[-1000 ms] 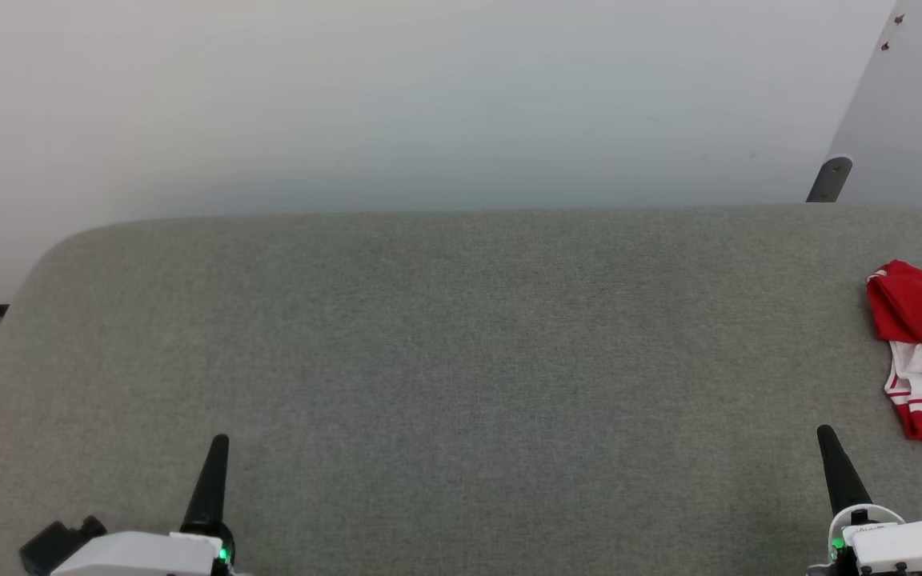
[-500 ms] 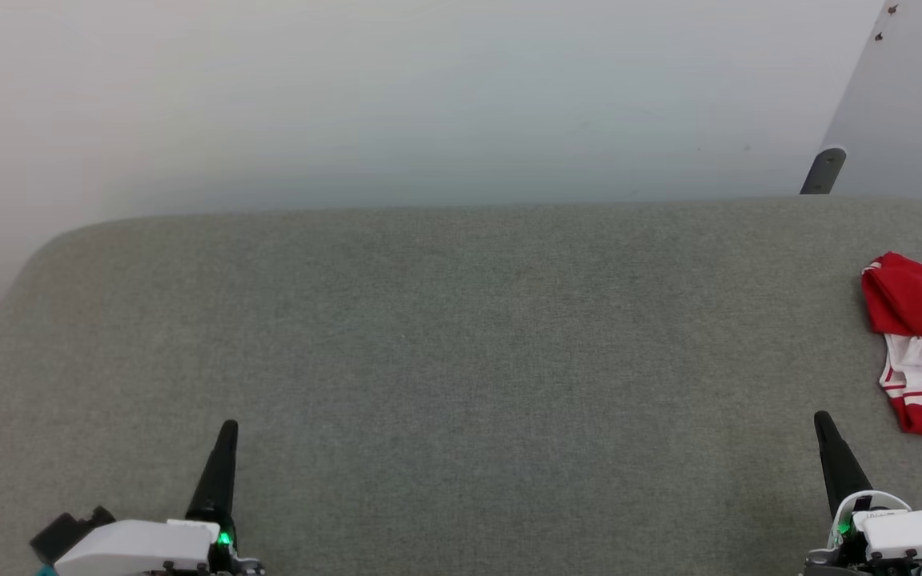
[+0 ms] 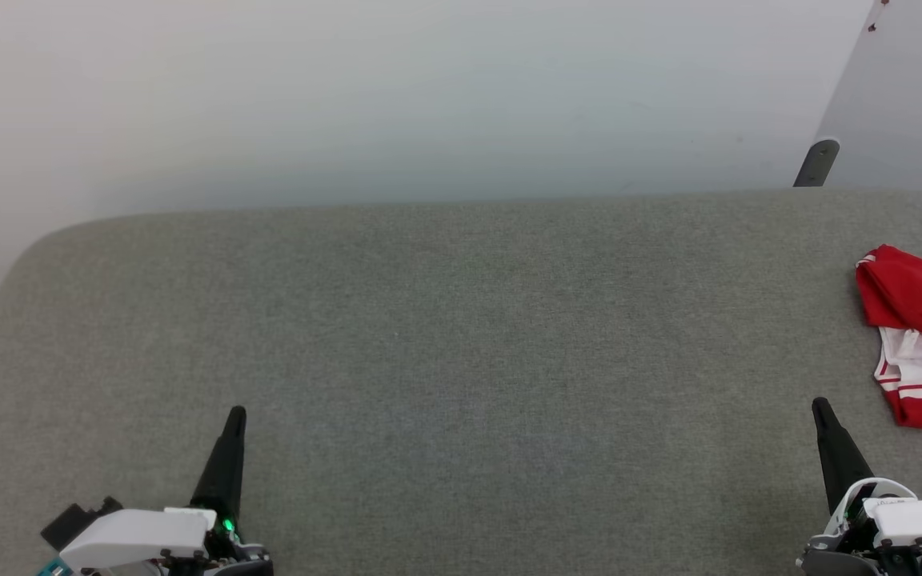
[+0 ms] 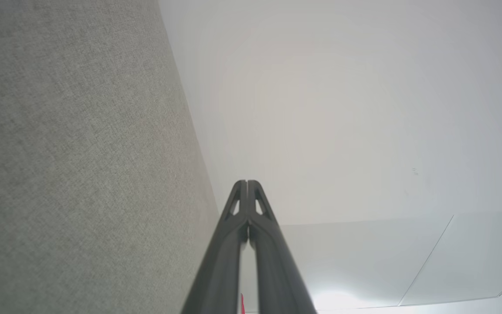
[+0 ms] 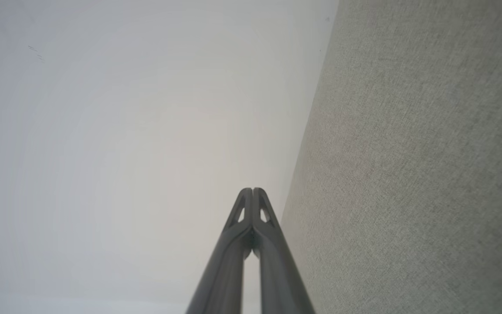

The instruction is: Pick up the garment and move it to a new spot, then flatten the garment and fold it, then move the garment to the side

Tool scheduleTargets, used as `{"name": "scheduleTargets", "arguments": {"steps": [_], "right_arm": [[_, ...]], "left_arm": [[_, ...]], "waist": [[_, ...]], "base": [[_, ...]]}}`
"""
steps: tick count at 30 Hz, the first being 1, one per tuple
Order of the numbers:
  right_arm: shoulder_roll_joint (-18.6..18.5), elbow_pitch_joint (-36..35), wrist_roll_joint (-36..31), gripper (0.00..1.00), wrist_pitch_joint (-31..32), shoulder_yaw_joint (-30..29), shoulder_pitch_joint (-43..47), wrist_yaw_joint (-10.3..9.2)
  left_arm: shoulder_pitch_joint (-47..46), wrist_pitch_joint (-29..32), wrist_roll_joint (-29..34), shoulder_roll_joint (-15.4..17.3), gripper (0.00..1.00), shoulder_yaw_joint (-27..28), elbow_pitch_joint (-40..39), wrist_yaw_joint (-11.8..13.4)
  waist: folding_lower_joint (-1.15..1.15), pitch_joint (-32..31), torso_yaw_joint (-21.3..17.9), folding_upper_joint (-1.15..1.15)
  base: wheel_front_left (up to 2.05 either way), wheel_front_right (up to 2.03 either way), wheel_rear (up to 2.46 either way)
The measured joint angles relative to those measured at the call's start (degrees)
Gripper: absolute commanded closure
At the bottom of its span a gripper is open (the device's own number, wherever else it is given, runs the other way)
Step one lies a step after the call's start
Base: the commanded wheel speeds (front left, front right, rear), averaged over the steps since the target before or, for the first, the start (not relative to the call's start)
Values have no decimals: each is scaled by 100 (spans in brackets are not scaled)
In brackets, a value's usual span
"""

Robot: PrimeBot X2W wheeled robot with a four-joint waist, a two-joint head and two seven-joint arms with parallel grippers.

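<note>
Over the grey table: both grippers empty, garment far right.

From my seat the whole head view has slid since a second ago, so the camera moved, while the garment lies as it did on the padded table (image 3: 461,336). Low left, the left gripper (image 3: 236,414) hovers with its fingers pressed together, and its wrist view shows the tips meeting against the pale wall (image 3: 429,96). Low right, the right gripper (image 3: 819,405) is likewise pinched closed on nothing. Near it, at the head view's right edge, the garment (image 3: 913,308) lies crumpled: bright red, with a white red-striped panel, partly cut off.
</note>
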Motion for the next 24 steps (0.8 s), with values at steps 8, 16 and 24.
{"name": "scheduleTargets", "arguments": {"steps": [8, 16, 24], "right_arm": [[0, 13, 321, 100, 91, -3, -49, -1], [-1, 22, 565, 100, 142, -7, -122, -1], [-1, 23, 565, 100, 142, -7, -120, -1]], "left_arm": [[-74, 82, -292, -35, 100, 4, 18, -15], [-125, 138, -494, -68, 100, 7, 30, -15], [-125, 138, -494, -68, 100, 8, 31, -15]], "waist": [[0, 30, -36, 0], [0, 54, -63, 0], [0, 53, -63, 0]], "base": [[0, 0, 0], [0, 0, 0], [0, 0, 0]]}}
